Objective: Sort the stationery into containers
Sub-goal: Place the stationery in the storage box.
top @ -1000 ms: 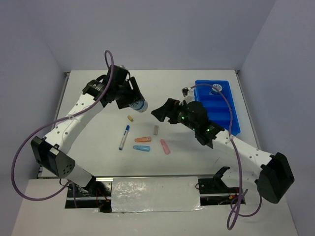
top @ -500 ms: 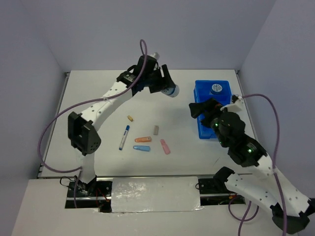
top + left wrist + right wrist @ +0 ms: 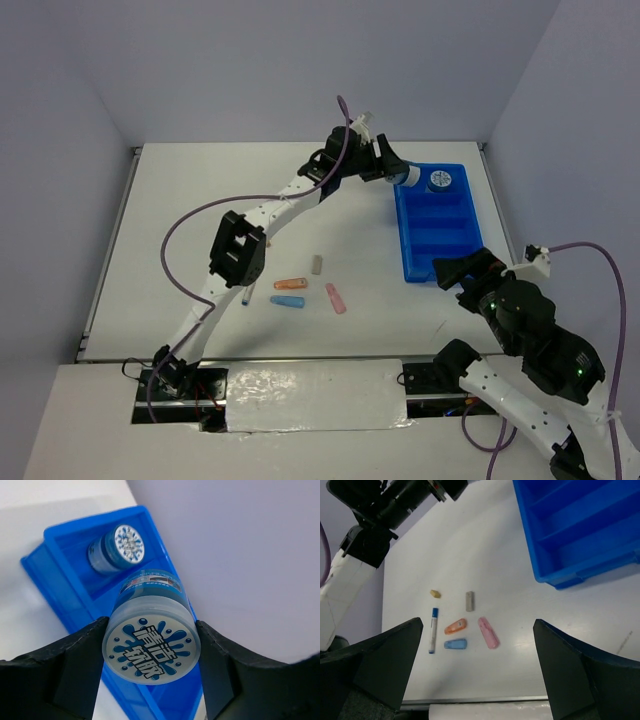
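Note:
My left gripper [image 3: 398, 174] is shut on a blue-white patterned jar [image 3: 151, 647] and holds it above the far left corner of the blue compartment tray [image 3: 437, 243]. A second jar [image 3: 440, 180] lies in the tray's far compartment and also shows in the left wrist view [image 3: 120, 547]. My right gripper [image 3: 477, 670] is open and empty, raised near the tray's near end [image 3: 462, 272]. On the table lie the white pen with blue cap [image 3: 433, 630], the orange [image 3: 456, 626], blue [image 3: 455, 644] and pink [image 3: 488, 632] capsules, the grey stub [image 3: 469, 601] and the tan stub [image 3: 435, 593].
My left arm [image 3: 240, 250] stretches diagonally across the table and covers part of the pen in the top view. The tray's other compartments [image 3: 580, 530] hold nothing. Walls close the table at the back and both sides.
My left arm has swung right with the jar, from the table's middle to the tray's far end. My right arm has pulled back toward the near right.

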Robot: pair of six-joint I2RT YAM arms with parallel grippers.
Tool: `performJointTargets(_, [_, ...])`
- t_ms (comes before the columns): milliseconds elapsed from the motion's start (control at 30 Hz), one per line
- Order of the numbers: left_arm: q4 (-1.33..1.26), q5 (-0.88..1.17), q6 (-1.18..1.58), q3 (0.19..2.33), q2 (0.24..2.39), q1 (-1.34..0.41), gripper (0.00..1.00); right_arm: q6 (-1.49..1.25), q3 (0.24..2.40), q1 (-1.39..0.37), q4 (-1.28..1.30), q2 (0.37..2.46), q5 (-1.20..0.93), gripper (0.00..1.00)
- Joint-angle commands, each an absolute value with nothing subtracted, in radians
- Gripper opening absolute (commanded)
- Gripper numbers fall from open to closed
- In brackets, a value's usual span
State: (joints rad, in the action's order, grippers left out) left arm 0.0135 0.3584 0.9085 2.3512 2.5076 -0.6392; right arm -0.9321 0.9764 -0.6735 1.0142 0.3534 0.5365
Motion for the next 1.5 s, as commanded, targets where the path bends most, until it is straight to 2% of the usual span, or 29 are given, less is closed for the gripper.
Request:
performJointTargets(0, [-0.273, 0.402, 0.971, 2.439, 2.548, -0.643, 0.0, -0.979, 0.999, -0.672, 1.129, 0.301, 0.549, 1.0])
performJointTargets(133, [-0.356, 0.365, 0.991, 2.488, 2.612, -0.643, 0.0, -0.98, 1.026, -0.672, 1.189, 0.27, 0.552, 1.0])
performJointTargets(333, [-0.324, 0.27, 0.933, 2.513, 2.642, -0.653, 0.04, -1.015, 1.083, -0.672, 1.272, 0.27, 0.526, 1.0])
performJointTargets(467, [-0.262, 0.21, 0.807, 2.522, 2.634, -0.69, 0.07, -1.019, 1.089, -0.672, 1.272, 0.267, 0.506, 1.0])
performJointTargets(600, [-0.236, 0.158, 0.735, 2.523, 2.643, -0.722, 0.14, -1.017, 1.074, -0.673, 1.255, 0.272, 0.482, 1.0])
performJointTargets(1200, [-0.199, 0.031, 0.574, 2.526, 2.677, -0.73, 0.2, -1.04, 1.031, -0.672, 1.241, 0.256, 0.402, 1.0])
performJointTargets(1467, [-0.213, 0.005, 0.529, 2.533, 2.677, -0.733, 0.26, -1.064, 1.008, -0.672, 1.267, 0.235, 0.41, 1.0])
